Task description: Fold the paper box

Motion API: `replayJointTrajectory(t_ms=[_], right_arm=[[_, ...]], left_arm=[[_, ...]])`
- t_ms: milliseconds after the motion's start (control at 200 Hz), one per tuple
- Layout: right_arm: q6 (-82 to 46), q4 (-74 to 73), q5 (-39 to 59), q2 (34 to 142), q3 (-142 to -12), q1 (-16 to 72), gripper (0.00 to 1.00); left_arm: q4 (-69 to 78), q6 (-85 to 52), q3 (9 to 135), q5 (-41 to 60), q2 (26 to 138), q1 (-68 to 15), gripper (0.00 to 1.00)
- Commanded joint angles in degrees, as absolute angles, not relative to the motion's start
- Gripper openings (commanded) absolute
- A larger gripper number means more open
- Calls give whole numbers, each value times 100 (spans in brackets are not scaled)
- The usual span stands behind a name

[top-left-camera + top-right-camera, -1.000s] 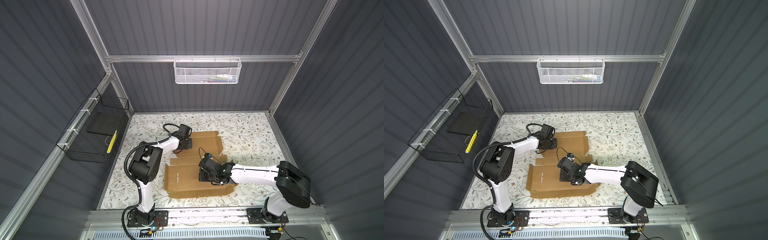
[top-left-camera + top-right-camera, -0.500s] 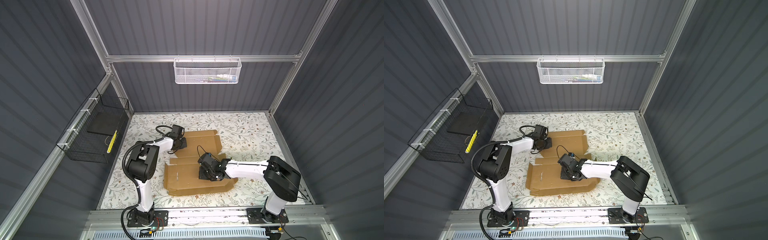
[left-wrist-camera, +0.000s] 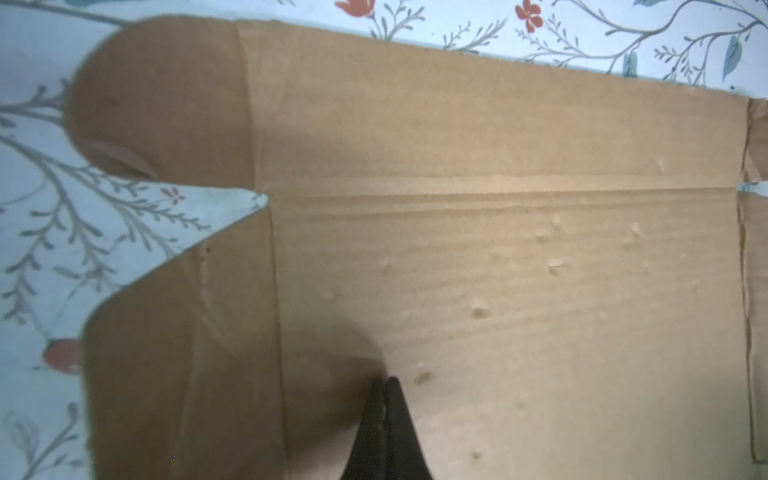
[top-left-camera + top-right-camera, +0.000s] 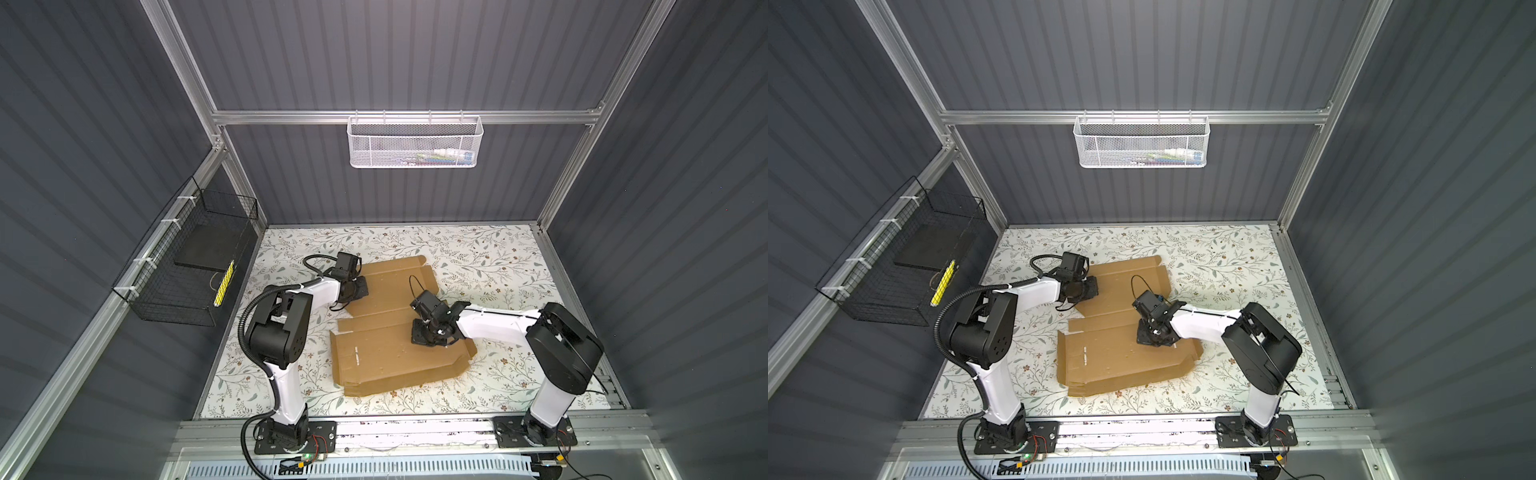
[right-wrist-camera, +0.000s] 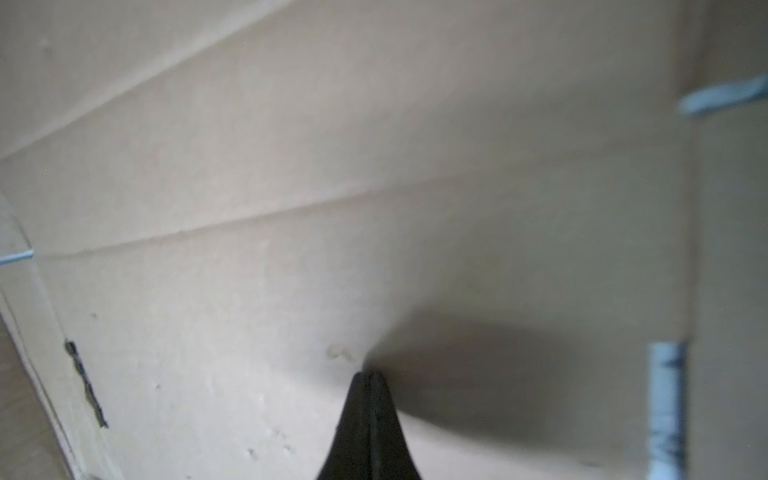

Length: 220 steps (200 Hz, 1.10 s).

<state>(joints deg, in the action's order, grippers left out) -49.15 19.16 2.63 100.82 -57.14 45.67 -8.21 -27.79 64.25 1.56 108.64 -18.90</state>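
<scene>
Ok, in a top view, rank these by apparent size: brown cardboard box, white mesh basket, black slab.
1. Flat brown corrugated cardboard paper box
2. White mesh basket
3. Flat black slab

no readable text, label or number anywhere, not even on the paper box [image 4: 386, 353]

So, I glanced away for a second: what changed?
The left hand slid leftward over the paper box's far panel, toward its edge. The right hand stayed on the near panel, though its arm shifted. Both hands stayed shut; the box stayed flat.
</scene>
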Motion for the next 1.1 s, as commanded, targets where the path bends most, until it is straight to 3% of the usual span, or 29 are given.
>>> replayJointTrajectory(t_ms=[0,745,916,1096], right_arm=[[-4307,2412,179,10298,-5914,4216,5],[-2566,2540,45,11724,-7833,3193,4],[-2338,2712,-73,11373,-8165,3145,5],[-2530,2821,-257,10327,-7528,3361,8]], left_arm=[[-1214,-3028,6044,266,10670,-1845,0],[-501,-4195,4629,789,9428,-2389,0],[-857,-3994,4966,652,9247,-2391,0],[-1433,-3487,5960,431,9482,-2358,0]])
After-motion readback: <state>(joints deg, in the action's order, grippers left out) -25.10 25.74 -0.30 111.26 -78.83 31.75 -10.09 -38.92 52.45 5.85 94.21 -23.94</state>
